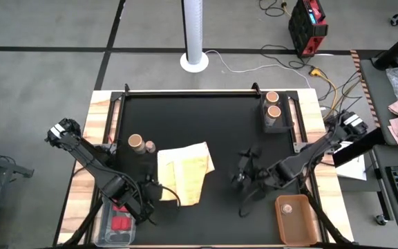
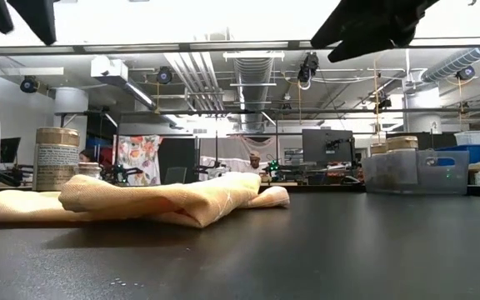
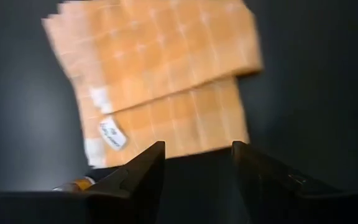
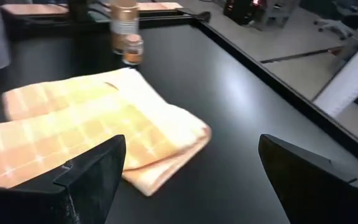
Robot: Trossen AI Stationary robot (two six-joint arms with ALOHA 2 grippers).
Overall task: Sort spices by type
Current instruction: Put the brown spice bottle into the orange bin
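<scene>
Two spices remain unsorted, a tall jar [image 1: 135, 142] and a small jar [image 1: 150, 146] standing side by side at the far left of the surface [image 1: 220, 124], just beyond the yellow cloth [image 1: 184, 169]. The left gripper [image 3: 194, 171] hangs part-open and empty near the cloth's near edge, by the tray of red blocks [image 1: 121, 223], while the right gripper [image 4: 188, 174] waits wide open right of the cloth. The left arm seems better placed, though its view is blurred: it should pass over the cloth and take one jar only.

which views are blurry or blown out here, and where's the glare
Left wrist view: the yellow cloth is smeared by blur. Right wrist view: soft, with a pale sheen on the black table. Low view: the top is blown out white, so the arms are silhouettes. High view: even light, sharpest.
</scene>
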